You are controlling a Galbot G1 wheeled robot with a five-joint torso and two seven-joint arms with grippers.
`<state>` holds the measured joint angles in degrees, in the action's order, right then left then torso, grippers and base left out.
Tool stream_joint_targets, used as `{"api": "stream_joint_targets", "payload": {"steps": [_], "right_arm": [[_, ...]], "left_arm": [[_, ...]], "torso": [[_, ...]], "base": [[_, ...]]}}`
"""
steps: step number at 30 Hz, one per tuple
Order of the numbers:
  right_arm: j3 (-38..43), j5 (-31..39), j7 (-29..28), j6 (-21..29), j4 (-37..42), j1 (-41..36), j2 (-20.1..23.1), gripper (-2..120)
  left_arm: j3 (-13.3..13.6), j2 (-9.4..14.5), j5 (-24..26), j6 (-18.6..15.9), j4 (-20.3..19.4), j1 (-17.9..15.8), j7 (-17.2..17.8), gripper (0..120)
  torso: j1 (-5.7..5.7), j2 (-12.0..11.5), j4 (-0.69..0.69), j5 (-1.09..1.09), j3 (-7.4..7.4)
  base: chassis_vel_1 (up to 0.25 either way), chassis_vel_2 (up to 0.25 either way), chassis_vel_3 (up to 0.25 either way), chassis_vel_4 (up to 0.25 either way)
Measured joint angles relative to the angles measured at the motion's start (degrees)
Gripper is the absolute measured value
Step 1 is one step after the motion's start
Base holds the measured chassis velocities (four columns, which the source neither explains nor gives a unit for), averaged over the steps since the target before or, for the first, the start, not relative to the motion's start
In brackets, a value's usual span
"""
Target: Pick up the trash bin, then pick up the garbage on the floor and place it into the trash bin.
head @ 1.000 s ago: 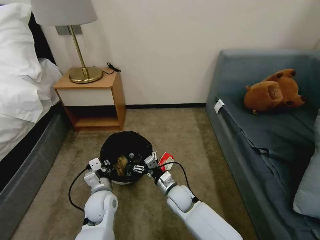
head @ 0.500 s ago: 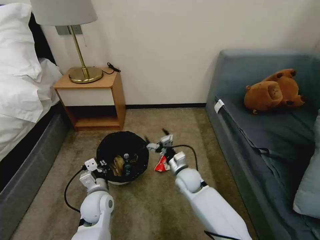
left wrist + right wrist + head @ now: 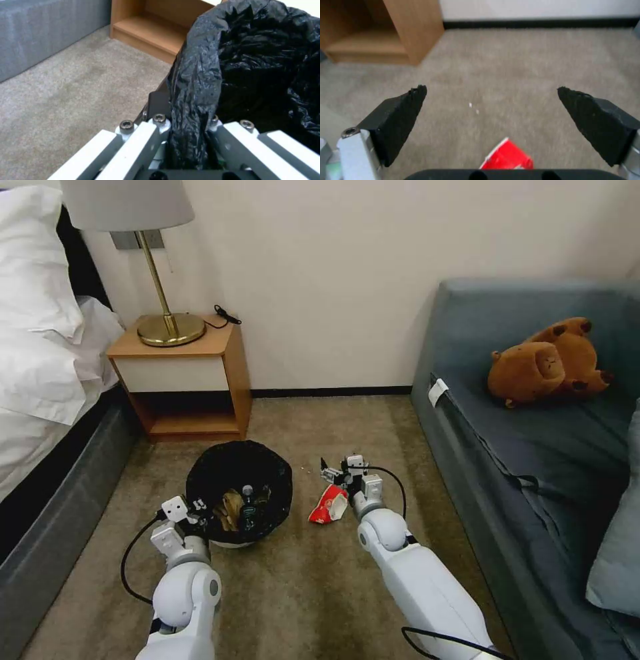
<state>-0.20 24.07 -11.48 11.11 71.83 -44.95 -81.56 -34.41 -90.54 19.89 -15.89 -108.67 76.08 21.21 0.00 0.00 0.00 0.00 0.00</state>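
Keeping the bin (image 3: 238,473) rim clamped in the left gripper (image 3: 186,125), lowering the wide-apart right gripper (image 3: 491,100) squarely (judging here) over the red wrapper (image 3: 328,505) on the carpet (image 3: 300,593).

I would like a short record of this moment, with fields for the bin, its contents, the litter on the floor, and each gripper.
bin: trash bin, black-lined, on the carpet
contents: clear bottle, brown paper bag
floor litter: red-white wrapper, right of the bin
left gripper: jaws shut on the bin's rim
right gripper: jaws open, empty, well above the wrapper
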Motion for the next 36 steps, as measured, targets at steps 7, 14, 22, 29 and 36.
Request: {"api": "stream_joint_targets", "payload": {"steps": [7,14,22,29,36], "right_arm": [[-0.8,1.4,-0.5,2.8,-10.7,5.4,-2.9,100],[-0.5,0.7,1.2,5.7,-18.7,8.0,-5.2,100],[2.5,-1.4,3.6,6.1,-24.2,8.8,-7.8,100],[5.6,-5.0,6.4,6.3,-26.2,7.7,-9.8,100],[7.9,-8.4,9.1,5.5,-28.2,6.9,-10.7,100]], "left_arm": [[-0.8,-1.5,-1.4,0.1,-0.3,0.9,0.3,4],[-1.4,-1.6,-2.4,0.1,-0.4,1.1,0.6,4],[-1.2,-1.7,-3.5,0.4,-0.3,1.3,0.9,4],[-0.7,-1.7,-4.2,0.5,-0.5,1.4,1.4,4],[-0.6,-1.6,-4.2,0.9,-0.5,2.2,1.4,4]], "torso": [[0.00,0.0,0.01,0.00,0.00],[0.00,0.0,0.01,-0.01,0.00],[0.00,0.0,0.00,-0.01,0.00],[0.00,0.0,0.00,0.00,0.00],[0.00,0.0,0.01,0.00,0.00]], "base": [[0.000,0.000,0.000,0.000],[0.000,0.000,0.000,0.000],[0.000,0.000,0.000,0.000],[0.000,0.000,0.000,0.000],[0.000,0.000,0.000,0.000]]}}
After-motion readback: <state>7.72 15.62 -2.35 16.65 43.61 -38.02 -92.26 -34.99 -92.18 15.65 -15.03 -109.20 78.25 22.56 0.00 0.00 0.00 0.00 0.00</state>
